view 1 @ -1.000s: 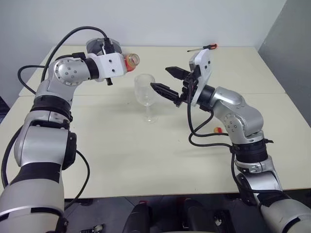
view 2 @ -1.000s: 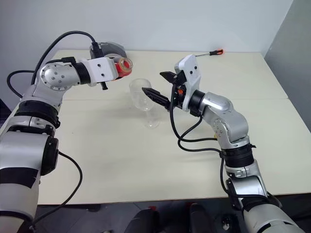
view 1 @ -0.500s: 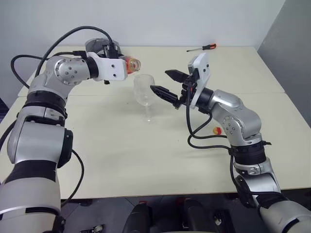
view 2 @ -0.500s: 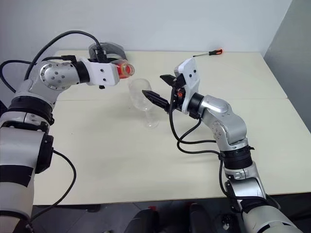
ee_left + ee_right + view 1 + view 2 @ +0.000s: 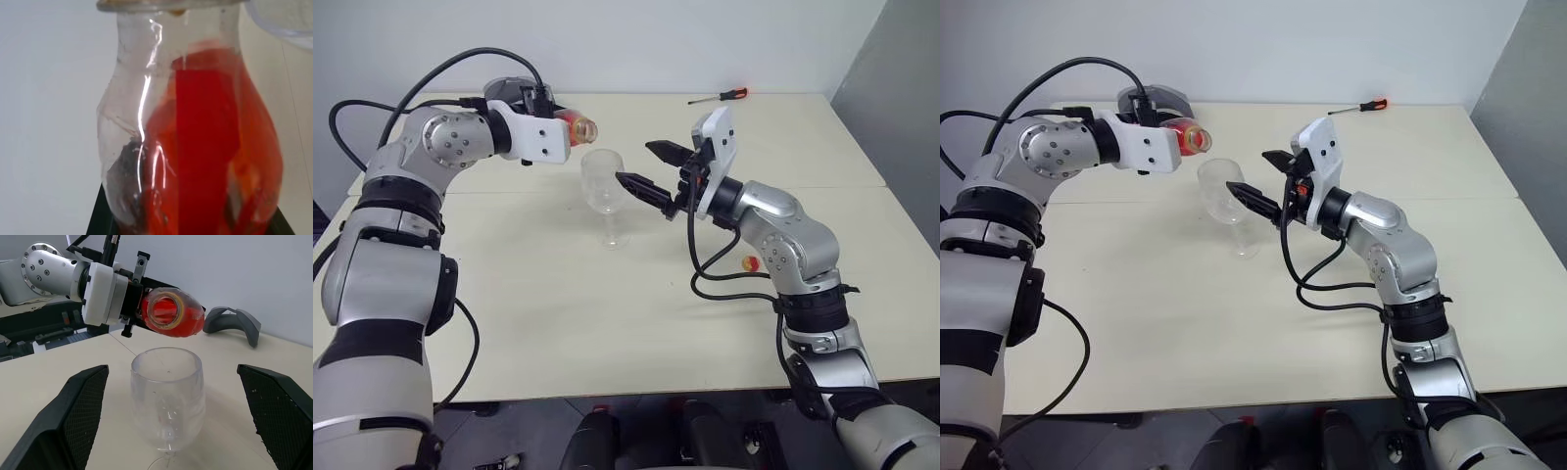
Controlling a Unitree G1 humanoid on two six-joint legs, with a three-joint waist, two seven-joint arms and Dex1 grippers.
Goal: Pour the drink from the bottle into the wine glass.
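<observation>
Right wrist view gives you the plainest look: the left gripper (image 5: pixel 134 301) is clamped on the bottle (image 5: pixel 173 313), which lies tipped nearly level with its uncapped mouth facing the camera, just above and behind the rim of the wine glass (image 5: pixel 167 404). The drink (image 5: pixel 210 147) sits red in the bottle's body; the glass bowl looks clear, with no liquid in it. Your right gripper (image 5: pixel 641 168) has its two fingers spread wide, one to each side of the bowl and apart from it, holding nothing. In the left eye view the glass stands upright near the middle of the table (image 5: pixel 607 323), well clear of every edge. A screwdriver (image 5: pixel 717 96) lies by the far edge, and a small yellow and red object (image 5: pixel 751 262) lies under the right forearm.
</observation>
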